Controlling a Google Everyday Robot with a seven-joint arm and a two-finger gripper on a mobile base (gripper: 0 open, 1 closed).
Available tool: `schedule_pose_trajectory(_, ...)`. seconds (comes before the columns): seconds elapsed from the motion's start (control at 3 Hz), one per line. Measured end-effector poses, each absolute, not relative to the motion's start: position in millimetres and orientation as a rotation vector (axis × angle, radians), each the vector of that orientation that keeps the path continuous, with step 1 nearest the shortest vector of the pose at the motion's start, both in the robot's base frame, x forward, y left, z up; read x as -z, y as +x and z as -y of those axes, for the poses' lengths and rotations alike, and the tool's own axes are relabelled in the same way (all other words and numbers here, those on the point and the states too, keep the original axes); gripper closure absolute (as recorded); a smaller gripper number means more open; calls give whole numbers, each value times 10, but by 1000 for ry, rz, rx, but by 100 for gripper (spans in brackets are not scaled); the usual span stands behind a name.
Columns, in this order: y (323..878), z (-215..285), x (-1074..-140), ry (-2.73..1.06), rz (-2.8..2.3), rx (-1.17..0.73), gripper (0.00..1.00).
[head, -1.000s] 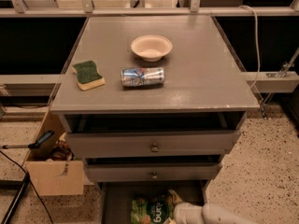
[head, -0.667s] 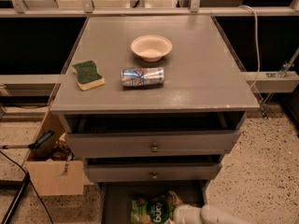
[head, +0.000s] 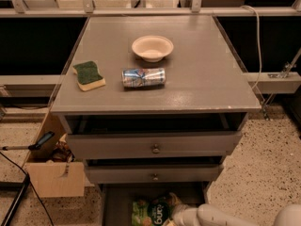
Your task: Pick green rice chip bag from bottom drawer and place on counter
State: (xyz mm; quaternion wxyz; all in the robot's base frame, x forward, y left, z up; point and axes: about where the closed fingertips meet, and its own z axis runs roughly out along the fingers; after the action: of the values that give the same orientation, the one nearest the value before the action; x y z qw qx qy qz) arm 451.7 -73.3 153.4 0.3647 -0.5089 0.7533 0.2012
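- Gripper (head: 181, 214) sits at the bottom drawer (head: 112, 206), just beside the green rice chip bag (head: 149, 213); I cannot tell whether it is open or closed.
- Bag lies inside that pulled-out drawer.
- Counter (head: 202, 79) carries a bowl (head: 152, 47), a can (head: 144, 77) on its side and a sponge (head: 88, 75).
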Motion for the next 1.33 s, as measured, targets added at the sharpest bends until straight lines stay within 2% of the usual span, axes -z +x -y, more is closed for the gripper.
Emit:
schedule_pose_trajectory(0.67, 4346, 330, -1019, -1367, -1992, -583, 0)
schedule_pose_trajectory(1.0, 4343, 314, -1017, -1370, -1990, -585, 19)
schedule_pose_trajectory(1.33, 4343, 313, -1017, -1370, -1990, -586, 42)
